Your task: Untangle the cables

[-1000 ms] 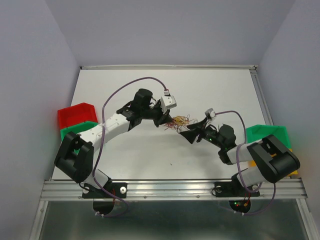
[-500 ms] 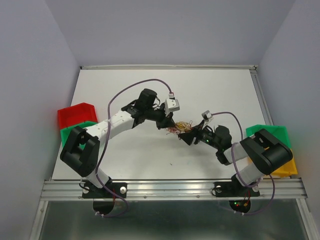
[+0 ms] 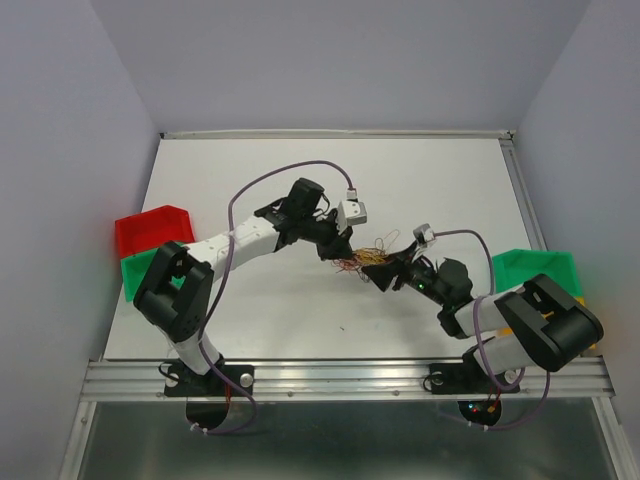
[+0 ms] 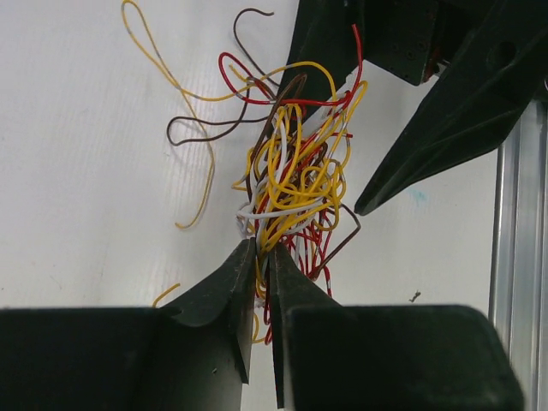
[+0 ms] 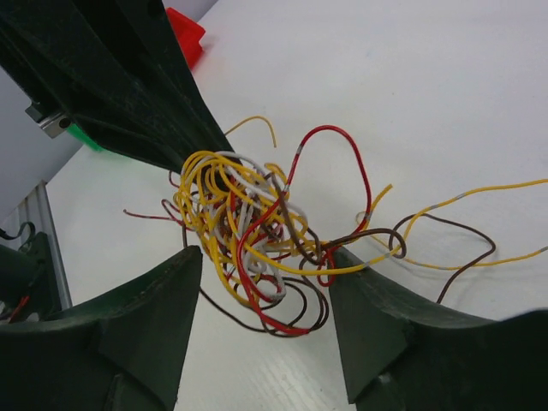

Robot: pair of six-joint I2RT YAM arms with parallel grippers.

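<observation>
The cables [image 5: 240, 231] hang bunched above the surface [image 5: 428, 86] — my right gripper [image 5: 265, 257] gapes astride them, empty; my left gripper [image 4: 261, 257] is nearly closed around a few, though I cannot tell if it holds them. Pulling could tighten the knot.

Left arm [image 3: 235, 243] and right arm [image 3: 462, 318]: white link shells, black joint housings. 1 thick purple cord [image 3: 262, 178] loops along each to a grey wrist block [image 3: 352, 212]. Left gripper [image 4: 261, 248] and right gripper [image 5: 265, 257]: matte black wedge fingers, tapering.

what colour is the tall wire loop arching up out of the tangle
Red. The loop shows best in the right wrist view.
</observation>
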